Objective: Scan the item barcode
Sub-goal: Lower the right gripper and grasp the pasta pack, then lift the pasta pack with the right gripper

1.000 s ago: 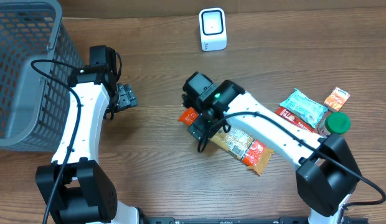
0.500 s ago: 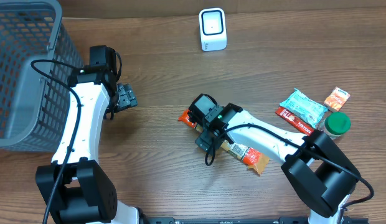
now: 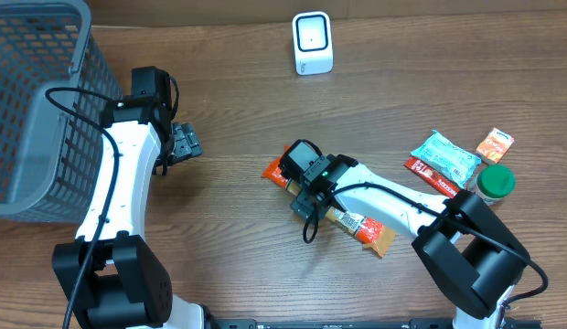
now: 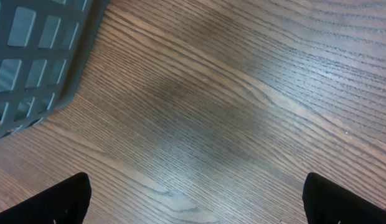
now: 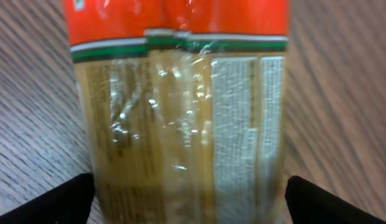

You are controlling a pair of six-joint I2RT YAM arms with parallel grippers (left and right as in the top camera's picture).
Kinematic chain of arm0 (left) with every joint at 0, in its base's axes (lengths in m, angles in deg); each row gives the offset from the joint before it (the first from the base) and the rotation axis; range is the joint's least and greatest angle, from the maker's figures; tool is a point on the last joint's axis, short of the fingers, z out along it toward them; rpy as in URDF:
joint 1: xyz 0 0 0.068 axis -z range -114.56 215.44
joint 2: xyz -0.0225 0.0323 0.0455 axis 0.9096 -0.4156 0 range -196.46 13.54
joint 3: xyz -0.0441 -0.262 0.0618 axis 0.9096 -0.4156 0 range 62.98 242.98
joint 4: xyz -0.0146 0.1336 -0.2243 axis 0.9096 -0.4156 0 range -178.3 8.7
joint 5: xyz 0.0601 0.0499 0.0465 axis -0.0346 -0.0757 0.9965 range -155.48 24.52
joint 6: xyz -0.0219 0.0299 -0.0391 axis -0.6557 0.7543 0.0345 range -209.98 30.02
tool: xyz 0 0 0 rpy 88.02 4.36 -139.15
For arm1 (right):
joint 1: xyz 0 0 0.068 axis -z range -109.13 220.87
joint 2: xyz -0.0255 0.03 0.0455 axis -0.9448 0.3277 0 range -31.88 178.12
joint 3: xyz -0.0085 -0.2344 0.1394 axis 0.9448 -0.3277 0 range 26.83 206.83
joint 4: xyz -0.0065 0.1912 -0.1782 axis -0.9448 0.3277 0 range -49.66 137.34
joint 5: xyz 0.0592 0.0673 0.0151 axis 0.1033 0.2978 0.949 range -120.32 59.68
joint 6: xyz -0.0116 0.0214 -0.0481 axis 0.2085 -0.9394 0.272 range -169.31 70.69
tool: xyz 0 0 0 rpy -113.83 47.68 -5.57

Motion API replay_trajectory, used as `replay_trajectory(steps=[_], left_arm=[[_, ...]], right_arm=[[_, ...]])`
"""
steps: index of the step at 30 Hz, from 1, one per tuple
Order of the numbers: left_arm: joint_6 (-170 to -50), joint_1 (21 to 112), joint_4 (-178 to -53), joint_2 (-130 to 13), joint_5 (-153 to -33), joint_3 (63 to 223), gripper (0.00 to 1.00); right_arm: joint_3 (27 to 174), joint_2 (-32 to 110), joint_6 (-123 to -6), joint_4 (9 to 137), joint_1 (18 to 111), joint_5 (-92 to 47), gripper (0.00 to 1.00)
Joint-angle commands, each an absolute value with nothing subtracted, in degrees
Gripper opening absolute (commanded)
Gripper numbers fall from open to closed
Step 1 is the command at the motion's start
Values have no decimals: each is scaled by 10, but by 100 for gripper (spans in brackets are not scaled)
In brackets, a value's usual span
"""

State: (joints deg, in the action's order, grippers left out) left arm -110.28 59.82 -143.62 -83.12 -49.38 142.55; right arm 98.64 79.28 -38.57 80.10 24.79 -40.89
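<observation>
The item is a long snack packet (image 3: pixel 367 227) with an orange end and a tan, printed middle, lying flat on the wooden table. My right gripper (image 3: pixel 307 188) is low over it and open. In the right wrist view the packet (image 5: pixel 180 118) fills the frame between the two black fingertips, with the right gripper (image 5: pixel 190 199) straddling its width and the jaws apart from its sides. A white scanner (image 3: pixel 313 43) stands at the back centre. My left gripper (image 3: pixel 185 143) is open over bare wood (image 4: pixel 196 196), holding nothing.
A grey mesh basket (image 3: pixel 37 110) fills the far left, its corner showing in the left wrist view (image 4: pixel 50 56). At the right lie a teal packet (image 3: pixel 445 155), a small orange packet (image 3: pixel 495 143), a red bar (image 3: pixel 433 176) and a green-lidded jar (image 3: pixel 495 182).
My right arm has come down and slightly toward the front over the snack packet, with the jaws still open. The left arm has stayed put.
</observation>
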Motion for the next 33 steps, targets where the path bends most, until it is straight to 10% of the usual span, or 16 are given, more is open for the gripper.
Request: replay_trajectory(steps=[1,16,20,24,33], left_arm=[[-1088,602,-1436,-820,-490,1436,100],[-1088,602,-1436,-820,-490,1436,100],[-1088,602,-1436,-820,-490,1436,100],[-1088,602,-1436,-820,-490,1436,100],[-1088,602,-1436,-820,-490,1436,100]], right_arm=[[1025,792,-385,803,255,-425,100],[983,795,-383,783,283,-324,99],[964,795,-383,780,283,-321,89],[950,795,-406,779,283,-321,58],[951,795,-512,751,310,-446,56]])
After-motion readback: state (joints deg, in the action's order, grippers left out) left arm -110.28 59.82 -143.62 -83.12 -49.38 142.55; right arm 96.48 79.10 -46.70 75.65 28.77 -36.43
